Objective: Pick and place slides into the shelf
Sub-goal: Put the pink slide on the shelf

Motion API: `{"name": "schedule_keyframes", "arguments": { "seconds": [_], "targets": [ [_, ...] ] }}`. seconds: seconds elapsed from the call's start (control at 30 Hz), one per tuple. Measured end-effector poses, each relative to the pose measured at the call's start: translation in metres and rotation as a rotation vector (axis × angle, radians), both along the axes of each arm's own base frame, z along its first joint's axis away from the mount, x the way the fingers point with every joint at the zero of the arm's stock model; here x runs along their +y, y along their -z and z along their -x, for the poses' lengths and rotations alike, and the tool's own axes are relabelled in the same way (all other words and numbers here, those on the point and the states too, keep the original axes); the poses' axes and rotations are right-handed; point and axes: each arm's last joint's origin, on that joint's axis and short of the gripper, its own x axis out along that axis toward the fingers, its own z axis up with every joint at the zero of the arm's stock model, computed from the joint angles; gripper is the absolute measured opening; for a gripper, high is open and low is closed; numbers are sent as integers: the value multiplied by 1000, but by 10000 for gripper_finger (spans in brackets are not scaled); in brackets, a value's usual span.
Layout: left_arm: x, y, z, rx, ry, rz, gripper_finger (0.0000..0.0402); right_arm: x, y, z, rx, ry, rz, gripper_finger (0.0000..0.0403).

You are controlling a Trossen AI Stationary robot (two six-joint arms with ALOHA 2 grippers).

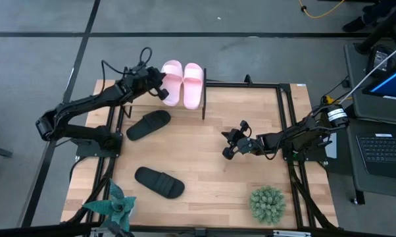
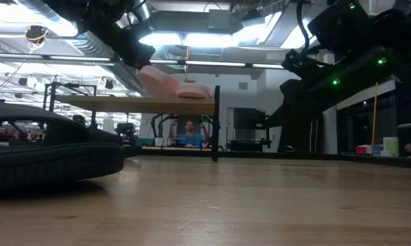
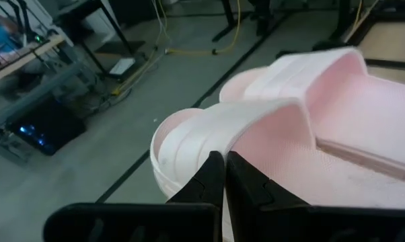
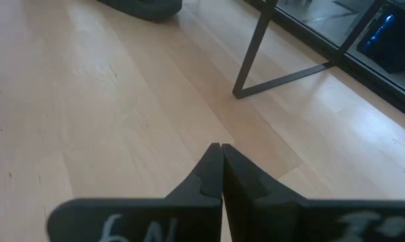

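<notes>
Both pink slides point(image 1: 183, 83) sit side by side on the shelf point(image 1: 204, 99) at your table's point(image 1: 204, 164) far edge. Your left gripper point(image 1: 162, 90) hangs over the nearer pink one, fingers pressed together, gripping nothing. One black slide point(image 1: 148, 124) lies just before the shelf, the other point(image 1: 160, 182) toward the near left corner. Your right gripper point(image 1: 228, 145) waits mid-table, fingers together, empty.

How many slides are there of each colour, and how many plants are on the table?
Pale pink slides: 2, one beside the other on the shelf
Black slides: 2, one nearer the shelf, one farther off on the table
Plants: 2, spiky-leaved and round
Total: 6
</notes>
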Motion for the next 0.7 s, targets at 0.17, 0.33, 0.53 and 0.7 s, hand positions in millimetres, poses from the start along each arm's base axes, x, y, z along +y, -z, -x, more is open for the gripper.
{"name": "schedule_keyframes", "arguments": {
  "seconds": [0.17, 0.33, 0.53, 0.7],
  "targets": [
    [0, 7, 0, -29, -7, 2, 0, 0, 0, 0, 0, 0, 0, 2],
    [-1, 13, 1, -42, -19, 26, 0, 0, 0, 0, 0, 0, 0, 2],
    [-1, 13, 1, -66, -26, 33, 0, 0, 0, 0, 0, 0, 0, 2],
    [-1, 14, 1, -66, -28, 39, 0, 0, 0, 0, 0, 0, 0, 2]
  ]
}}
